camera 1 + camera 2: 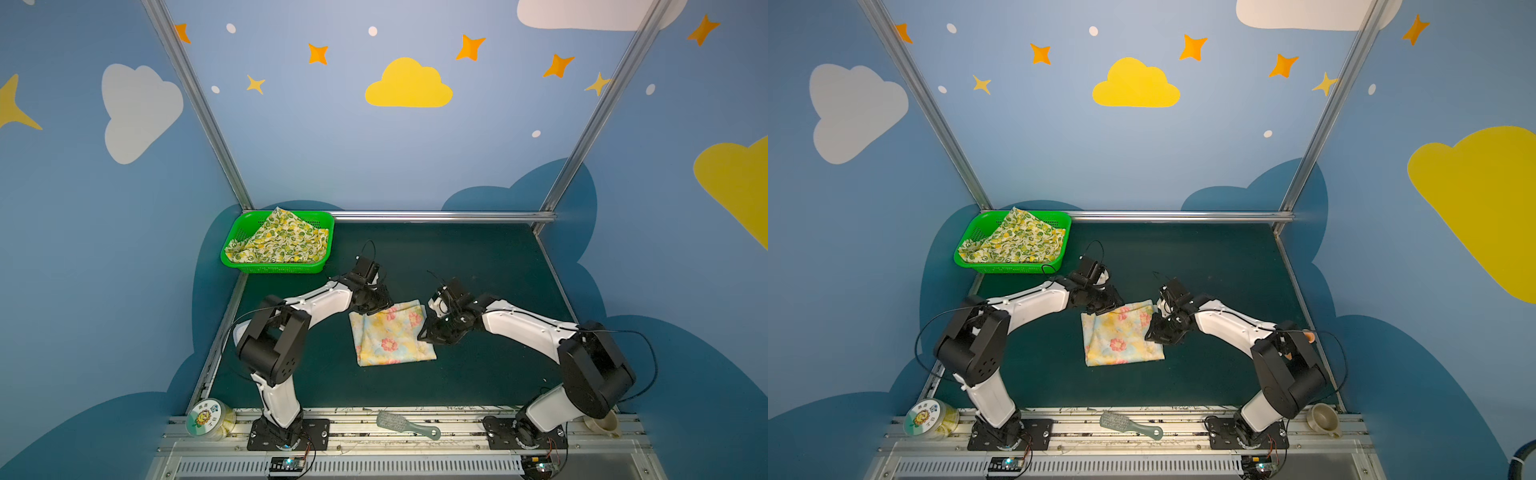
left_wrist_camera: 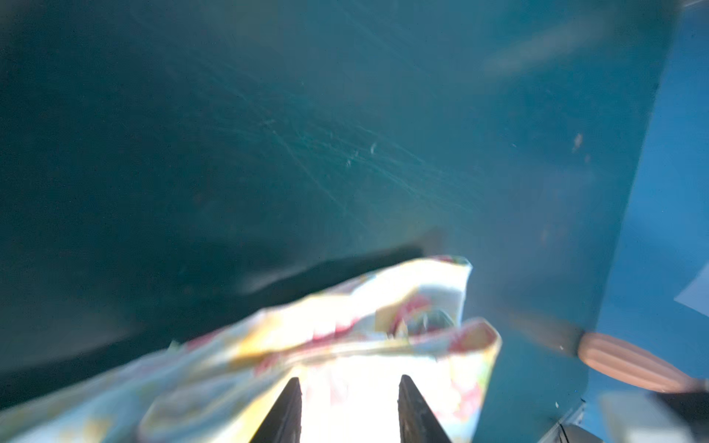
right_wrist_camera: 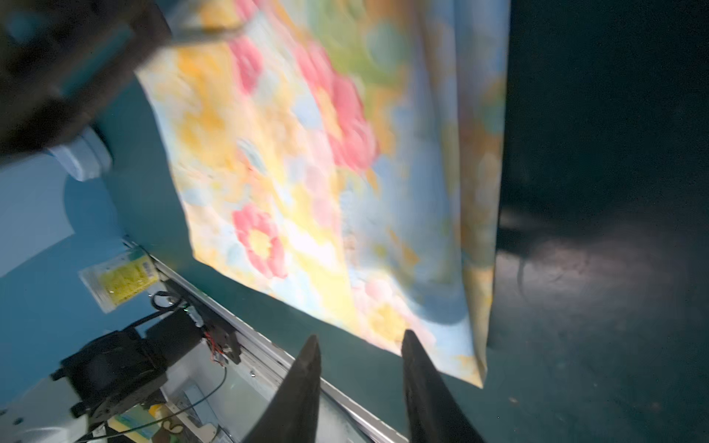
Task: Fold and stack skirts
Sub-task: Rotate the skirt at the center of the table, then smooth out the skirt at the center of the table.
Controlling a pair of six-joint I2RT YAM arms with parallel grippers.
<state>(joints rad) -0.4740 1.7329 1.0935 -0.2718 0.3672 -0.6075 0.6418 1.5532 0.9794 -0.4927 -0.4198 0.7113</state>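
We see the pastel floral skirt (image 1: 392, 336) (image 1: 1121, 338) lying folded into a rough rectangle on the dark green table (image 1: 478, 270), about midway between the two arms. The left gripper (image 1: 380, 307) (image 1: 1113, 307) is at the skirt's far left corner, and the right gripper (image 1: 426, 336) (image 1: 1152, 336) is at its right edge. In the left wrist view the left gripper (image 2: 349, 379) has its two dark fingers clearly parted. Bright, blurred cloth of the floral skirt (image 2: 345, 345) shows in the gap and beyond the tips, where an edge looks rumpled and slightly raised. We see nothing pinched between those fingers, so we read this gripper as partly open and holding nothing. In the right wrist view the right gripper (image 3: 360, 337) also has its fingers apart, with only bare table and the front rail showing between them. The floral skirt (image 3: 307, 172) lies flat just past the fingertips, with a narrow fold running along one side. This gripper too is partly open and grips nothing. The lemon skirt (image 1: 278, 241) (image 1: 1015, 241) lies loosely heaped in the green mesh basket (image 1: 278, 269) (image 1: 1009, 268) at the far left corner of the table, well apart from both grippers. On the metal rail at the front edge we see a grey-green brush (image 1: 409, 426) between the two arm bases, a lidded round jar (image 1: 208, 417) near the left arm's base, and a small cup (image 1: 1323, 417) near the right arm's base.
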